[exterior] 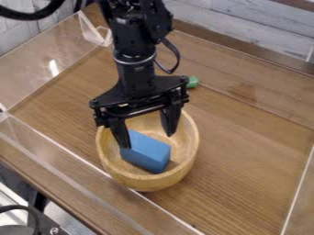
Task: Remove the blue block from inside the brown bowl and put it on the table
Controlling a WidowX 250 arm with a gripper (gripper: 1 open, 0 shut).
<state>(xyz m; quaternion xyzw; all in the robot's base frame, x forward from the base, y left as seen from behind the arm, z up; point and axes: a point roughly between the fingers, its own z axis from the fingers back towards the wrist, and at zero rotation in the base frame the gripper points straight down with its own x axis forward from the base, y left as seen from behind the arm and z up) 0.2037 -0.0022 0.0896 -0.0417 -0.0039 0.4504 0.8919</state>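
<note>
- The gripper (147,134) hangs wide open and empty, fingers dipping into the brown bowl (113,162).
- The blue block (150,153) lies inside the bowl, near the table's (252,119) front edge.
- Best to straddle the block squarely and sink lower before closing.

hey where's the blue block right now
In the camera view the blue block lies inside the brown bowl, low and near the middle of the frame, with the open gripper straddling it from above.
</note>
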